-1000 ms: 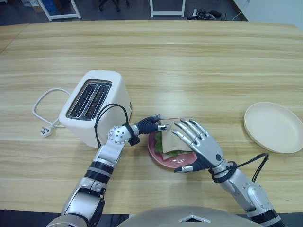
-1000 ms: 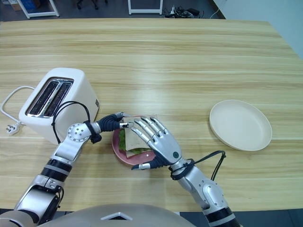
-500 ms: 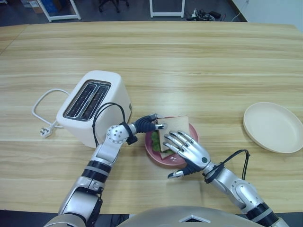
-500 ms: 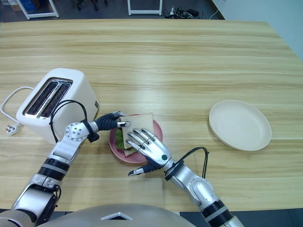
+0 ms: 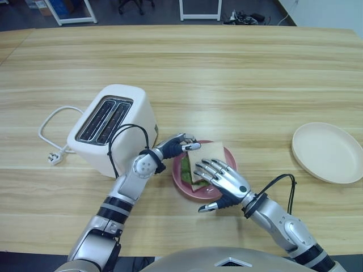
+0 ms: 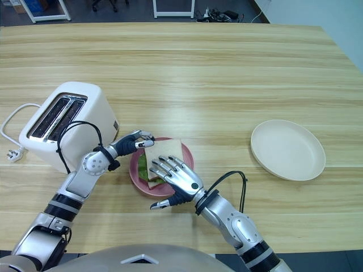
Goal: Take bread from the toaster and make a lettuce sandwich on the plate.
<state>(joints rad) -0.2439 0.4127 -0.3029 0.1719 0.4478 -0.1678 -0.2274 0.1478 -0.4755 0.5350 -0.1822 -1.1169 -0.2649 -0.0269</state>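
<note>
Pink plate (image 5: 228,156) right of toaster (image 5: 113,127): bread (image 5: 209,154) laid over lettuce (image 5: 185,168). Right hand (image 5: 222,179), open and spread, lowered over bread's near right part. Left hand (image 5: 172,148) at bread's left corner, grip cannot be told. Sandwich judged nearly done.

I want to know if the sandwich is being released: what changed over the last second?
The open right hand came down, its fingers still over the top bread slice. The left hand stayed at the slice's left corner. Pink plate, toaster and cream plate kept their places.
</note>
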